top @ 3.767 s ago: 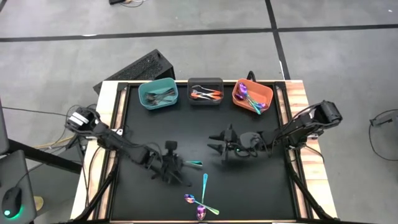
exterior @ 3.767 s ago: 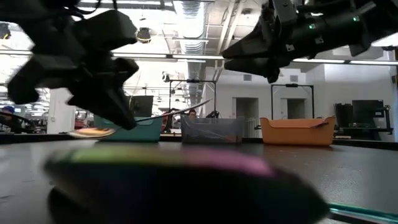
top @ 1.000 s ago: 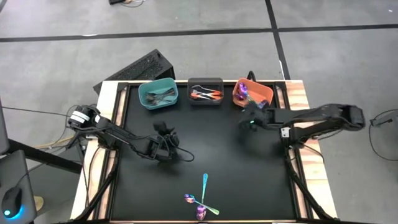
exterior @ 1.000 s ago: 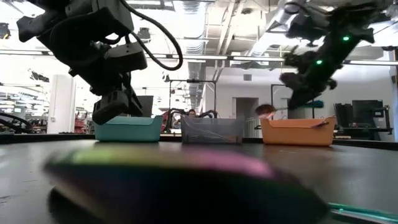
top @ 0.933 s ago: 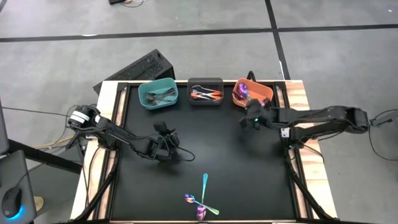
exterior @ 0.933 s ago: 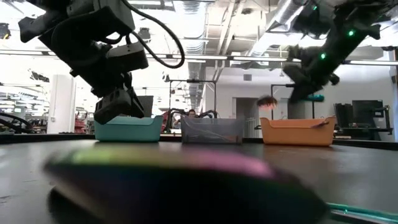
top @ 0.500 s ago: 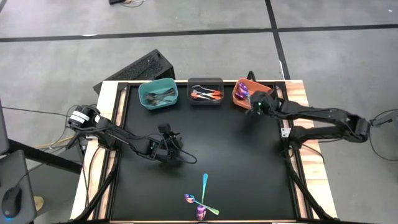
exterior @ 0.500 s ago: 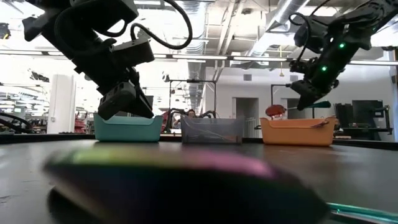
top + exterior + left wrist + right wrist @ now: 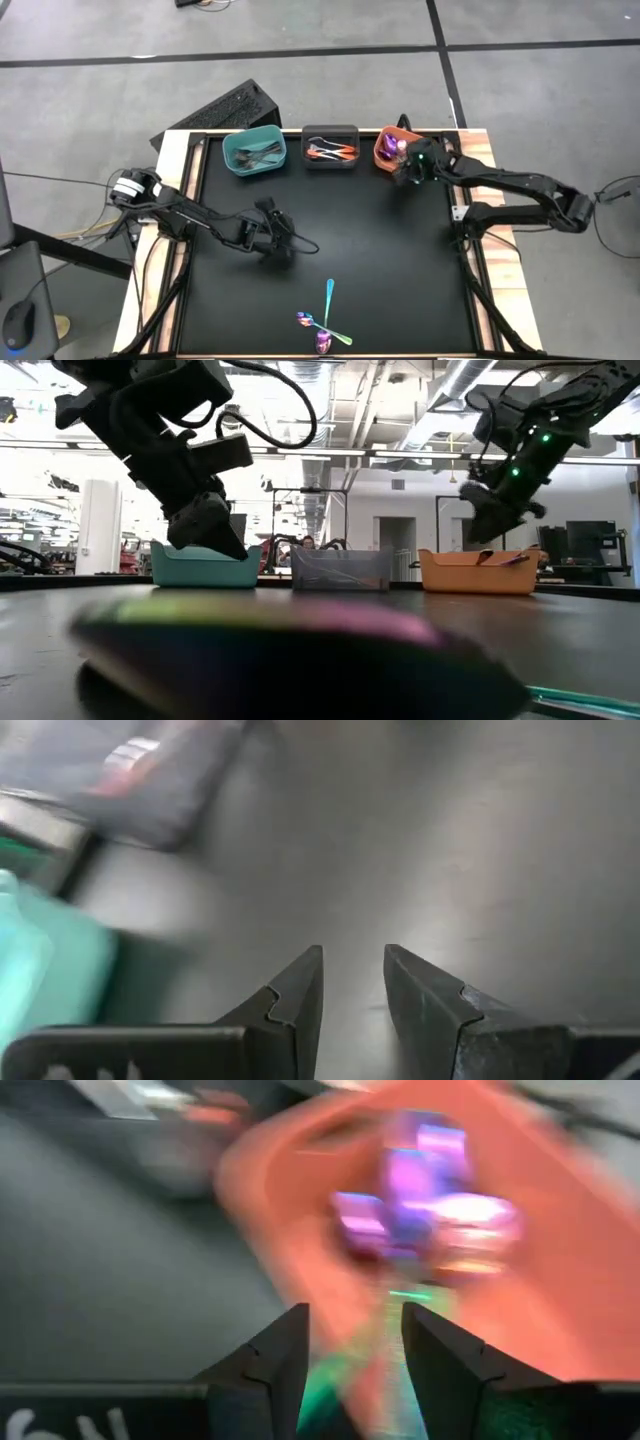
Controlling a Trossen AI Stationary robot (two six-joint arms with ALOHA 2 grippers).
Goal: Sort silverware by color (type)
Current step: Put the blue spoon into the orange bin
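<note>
Grey concrete floor surrounds a black-topped table (image 9: 380,270) with wooden side rails; the low view looks across it into a bright, ceiling-lit hall. Along the far edge stand a teal rectangular bin (image 9: 254,151), a dark grey bin (image 9: 330,146) and an orange bin (image 9: 387,147), each holding silverware. Two iridescent purple-teal utensils (image 9: 326,318) lie loose at the near edge. The right gripper (image 9: 352,1342) hovers over the orange bin, fingers parted and empty, above the iridescent pieces inside. The left gripper (image 9: 352,982), left of centre above bare tabletop, shows a narrow gap between its fingers, holding nothing.
</note>
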